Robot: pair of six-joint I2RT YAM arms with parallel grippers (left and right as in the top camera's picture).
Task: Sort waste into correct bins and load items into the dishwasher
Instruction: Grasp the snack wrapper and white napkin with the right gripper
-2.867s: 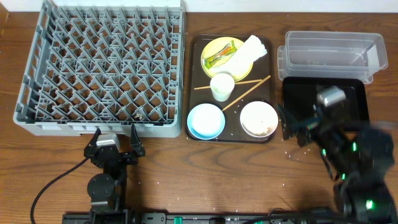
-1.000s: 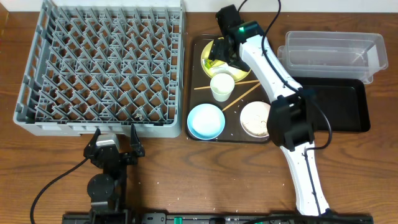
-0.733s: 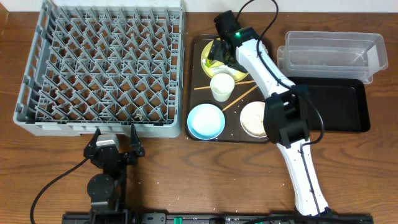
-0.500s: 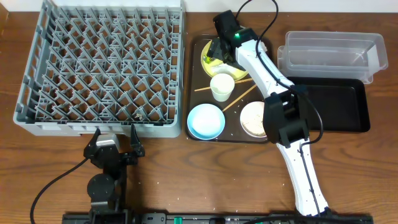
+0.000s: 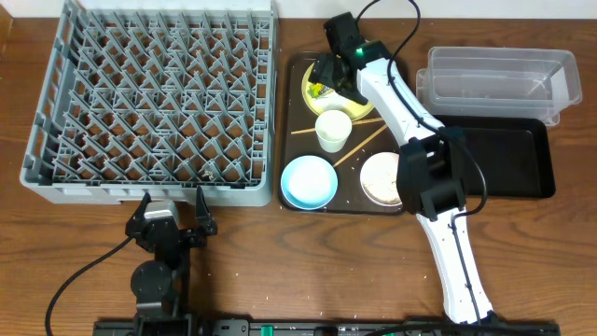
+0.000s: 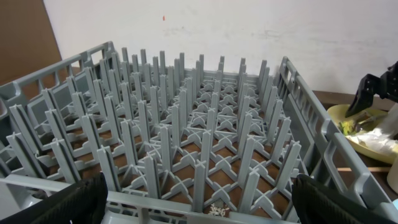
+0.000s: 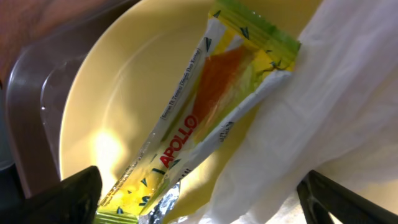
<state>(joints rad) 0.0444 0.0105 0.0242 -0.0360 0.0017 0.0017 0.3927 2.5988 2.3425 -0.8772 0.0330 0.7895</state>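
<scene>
The right hand is held over the far end of the brown tray, directly above the plate, with its jaws spread wide and nothing between them; in the wrist view only the dark fingertips are seen, at the lower corners and well apart. The wrapper is found flat on the plate, just below the hand. In the wrist view its long axis is seen slanting from upper right to lower left, so the line between the fingertips is crossed at an angle rather than squarely. The napkin is laid against the wrapper's right side, touching it and seemingly overlapping its edge. The step in hand is judged to be the reach for the wrapper, with no contact made yet. A closing of the jaws is called for, and perhaps a turn of the wrist so that the wrapper's narrow width is spanned; otherwise the napkin could be pinched along with it. The left hand is parked at the near edge of the worktop, in front of the rack, likewise wide and empty and well apart from the plate, so the right arm is clearly the nearer. The tub and the black tray are set to the right of the brown tray, on the right arm's side
</scene>
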